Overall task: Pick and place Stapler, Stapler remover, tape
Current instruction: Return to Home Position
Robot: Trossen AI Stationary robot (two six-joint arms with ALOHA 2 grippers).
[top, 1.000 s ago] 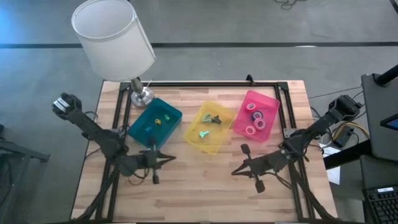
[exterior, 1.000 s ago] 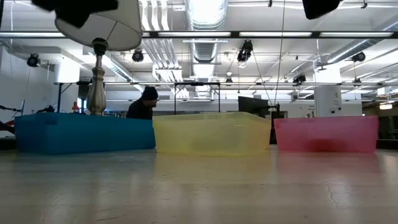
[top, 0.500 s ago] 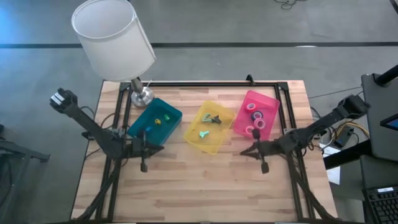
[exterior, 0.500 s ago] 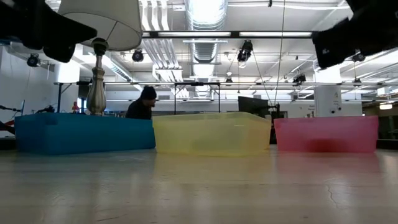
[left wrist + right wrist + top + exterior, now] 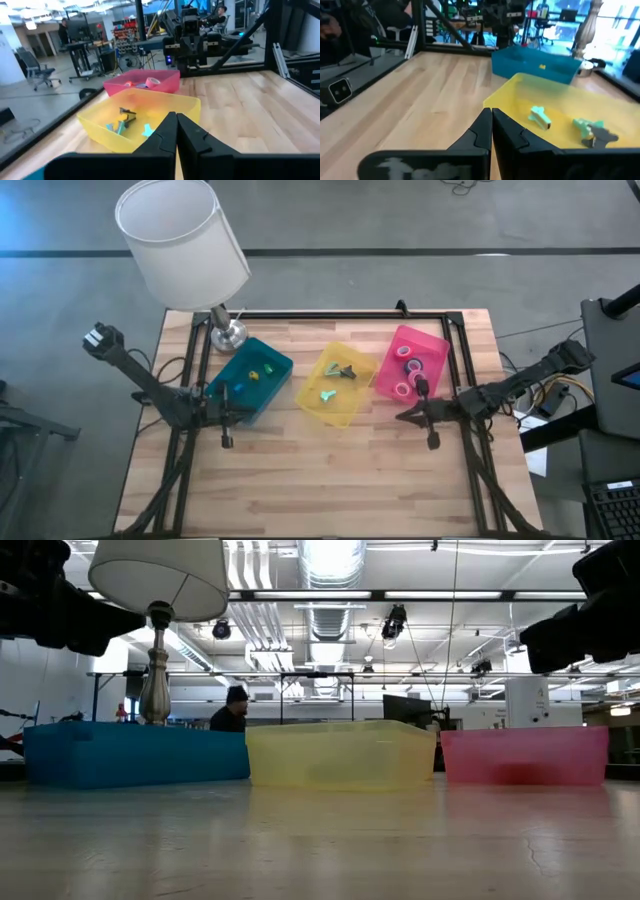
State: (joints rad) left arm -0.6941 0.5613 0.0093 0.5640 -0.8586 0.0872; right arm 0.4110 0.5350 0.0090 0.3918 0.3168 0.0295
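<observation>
The pale wooden tabletop carried three open bins in a slanting row across its far half. The blue bin sat toward the left, the yellow bin in the middle and the pink bin toward the right. The blue and yellow bins were close together, and the yellow and pink ones nearly touched. A lamp's metal foot stood at the far left corner, just behind the blue bin. A dark rail frame ran along the far and side edges. The near half was bare wood.
</observation>
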